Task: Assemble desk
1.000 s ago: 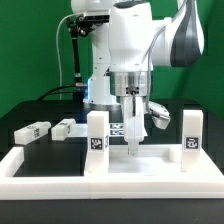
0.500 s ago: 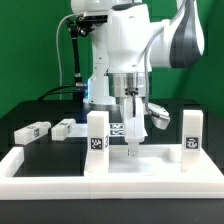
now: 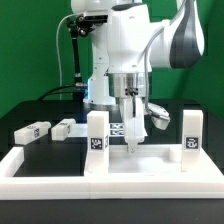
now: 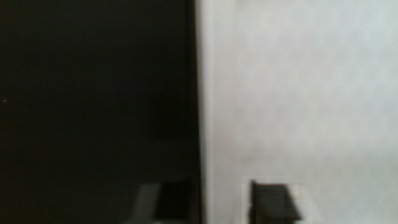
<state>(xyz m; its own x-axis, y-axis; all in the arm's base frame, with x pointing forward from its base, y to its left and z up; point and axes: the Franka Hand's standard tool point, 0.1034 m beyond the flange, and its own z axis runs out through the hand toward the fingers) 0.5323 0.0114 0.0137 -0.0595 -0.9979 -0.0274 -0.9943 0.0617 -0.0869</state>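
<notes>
The white desk panel [image 3: 140, 165] lies flat on the black table, with two square leg posts standing upright on it, one [image 3: 97, 132] at the exterior view's left and one [image 3: 190, 132] at its right. My gripper [image 3: 132, 148] points straight down between the posts at the panel's far edge. In the wrist view the gripper [image 4: 222, 188] straddles the edge of the panel [image 4: 302, 90], one dark finger [image 4: 173, 202] over the black table and the other over the white surface, still open around the rim. Two loose leg posts [image 3: 32, 131] [image 3: 63, 128] lie at the left.
The low white L-shaped border rail [image 3: 110, 188] runs along the front and up the exterior view's left side. The marker board [image 3: 117, 128] lies behind the panel. Another white part [image 3: 158, 117] lies to the exterior view's right of my gripper. The robot base stands at the back.
</notes>
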